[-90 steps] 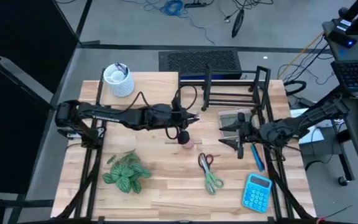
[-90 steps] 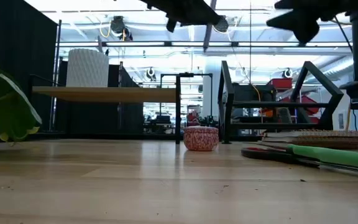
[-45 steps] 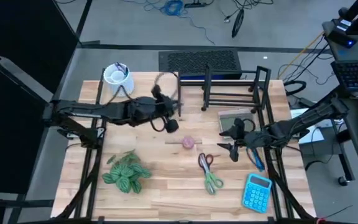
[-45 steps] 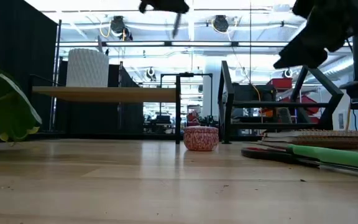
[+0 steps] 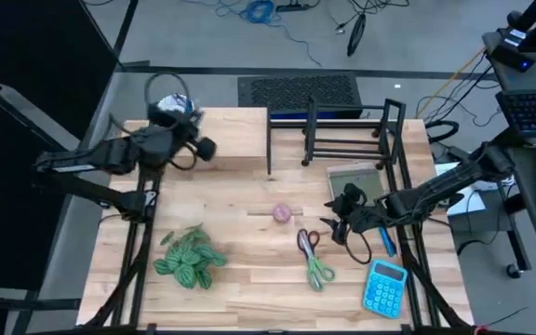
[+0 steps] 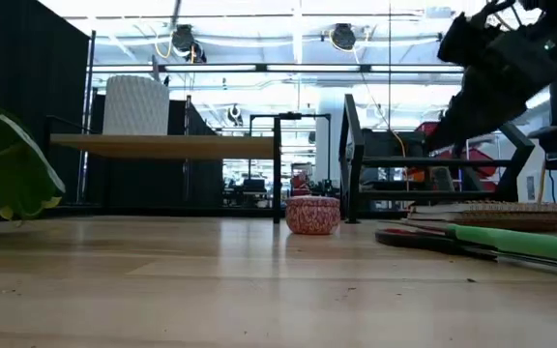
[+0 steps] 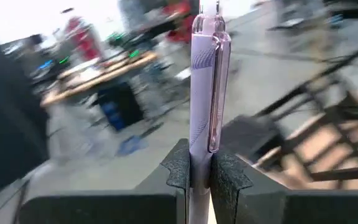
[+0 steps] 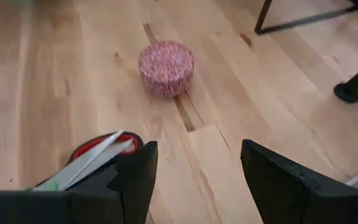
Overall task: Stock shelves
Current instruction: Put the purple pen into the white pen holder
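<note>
Fingers of my left gripper [image 7: 199, 171] are pinching an upright lilac clip pen [image 7: 207, 81] near the white ribbed cup [image 6: 135, 104] on the pale-wood riser shelf [image 5: 235, 140]; I'm judging a vertical drop safest. Right gripper [image 8: 194, 165], fingers spread wide, is hovering over red-handled scissors [image 8: 101, 146].

The pale butcher-block wooden table top [image 5: 249, 251] shows a smooth, satin finish with visible plank seams. The black metal wire-frame rack [image 5: 338, 130] looks matt. The translucent lilac plastic pen [image 7: 207, 81] appears glossy. The pink speckled round container [image 8: 166, 67] has a rough, textured surface.
</note>
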Robot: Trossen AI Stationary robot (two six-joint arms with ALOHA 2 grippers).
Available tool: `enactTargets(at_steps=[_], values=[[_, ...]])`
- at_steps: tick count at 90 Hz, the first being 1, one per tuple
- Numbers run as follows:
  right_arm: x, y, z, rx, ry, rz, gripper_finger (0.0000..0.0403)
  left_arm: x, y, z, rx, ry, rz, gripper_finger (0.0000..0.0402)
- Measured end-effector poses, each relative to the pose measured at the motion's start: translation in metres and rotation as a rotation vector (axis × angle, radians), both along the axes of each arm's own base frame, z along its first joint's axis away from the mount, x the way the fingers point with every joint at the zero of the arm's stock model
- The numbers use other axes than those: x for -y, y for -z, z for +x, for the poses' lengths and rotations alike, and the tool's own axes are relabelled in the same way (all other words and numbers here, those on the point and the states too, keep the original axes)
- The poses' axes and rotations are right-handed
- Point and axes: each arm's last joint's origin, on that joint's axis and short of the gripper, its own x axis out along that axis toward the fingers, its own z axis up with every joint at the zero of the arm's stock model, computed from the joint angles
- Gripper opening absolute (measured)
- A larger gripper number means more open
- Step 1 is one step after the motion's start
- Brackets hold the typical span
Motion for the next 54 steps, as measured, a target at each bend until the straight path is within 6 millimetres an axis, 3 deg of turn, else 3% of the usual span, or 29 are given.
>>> enactTargets(at_steps=[15, 26, 54], values=[[-0.001, 0.009, 0.004, -0.03, 0.026, 0.013, 0.0212, -0.004, 0.005, -0.035, 0.125, -0.021, -0.043, 0.0015], [-0.003, 0.013, 0.007, -0.031, 0.027, 0.014, 0.0212, -0.006, 0.022, -0.055, 0.137, -0.114, -0.015, 0.0015], [-0.004, 0.012, 0.012, 0.009, 0.024, 0.027, 0.0212, -0.02, 0.063, -0.052, 0.211, -0.198, 0.143, 0.0015]])
